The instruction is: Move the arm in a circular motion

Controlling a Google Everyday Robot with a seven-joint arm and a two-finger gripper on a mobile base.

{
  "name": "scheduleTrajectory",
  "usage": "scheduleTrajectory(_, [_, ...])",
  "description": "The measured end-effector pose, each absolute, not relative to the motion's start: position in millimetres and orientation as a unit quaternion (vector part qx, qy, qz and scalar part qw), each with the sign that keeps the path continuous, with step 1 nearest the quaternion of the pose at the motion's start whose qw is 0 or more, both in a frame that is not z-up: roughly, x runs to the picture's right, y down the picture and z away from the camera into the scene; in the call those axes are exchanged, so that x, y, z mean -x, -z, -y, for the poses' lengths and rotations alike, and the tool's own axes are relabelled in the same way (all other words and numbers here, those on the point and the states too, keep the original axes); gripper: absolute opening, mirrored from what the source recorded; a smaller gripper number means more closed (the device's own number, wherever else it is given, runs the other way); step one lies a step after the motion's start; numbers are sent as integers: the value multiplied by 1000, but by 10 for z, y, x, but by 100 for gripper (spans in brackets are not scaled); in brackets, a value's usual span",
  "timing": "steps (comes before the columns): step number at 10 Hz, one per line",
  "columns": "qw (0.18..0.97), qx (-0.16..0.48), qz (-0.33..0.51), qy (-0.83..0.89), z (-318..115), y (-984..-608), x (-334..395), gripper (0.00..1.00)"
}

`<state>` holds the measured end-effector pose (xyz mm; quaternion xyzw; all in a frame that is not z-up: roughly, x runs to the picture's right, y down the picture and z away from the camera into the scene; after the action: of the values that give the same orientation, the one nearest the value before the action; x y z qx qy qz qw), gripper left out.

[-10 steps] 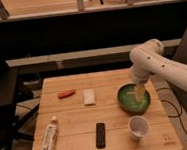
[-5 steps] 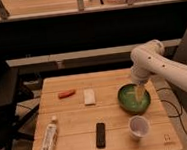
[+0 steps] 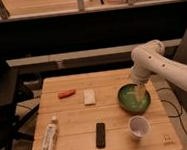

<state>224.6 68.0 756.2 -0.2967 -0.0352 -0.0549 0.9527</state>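
The arm (image 3: 158, 62), white with thick rounded segments and small dark dots, comes in from the right edge and bends down over the right side of the wooden table (image 3: 76, 116). Its slender pale gripper (image 3: 140, 91) hangs straight down above the green bowl (image 3: 133, 98), over the bowl's middle. I see nothing held in it.
On the table lie an orange-red object (image 3: 66, 94) at the back left, a white block (image 3: 90, 96), a black remote (image 3: 100, 135), a white tube (image 3: 49, 138) at the front left and a white cup (image 3: 139, 127) in front of the bowl. Dark chairs stand left.
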Motion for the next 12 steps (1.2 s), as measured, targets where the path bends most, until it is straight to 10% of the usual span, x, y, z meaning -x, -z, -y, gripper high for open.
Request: scheduleTrajectory(12, [944,310,52,102,-755,-7522,-2118,80])
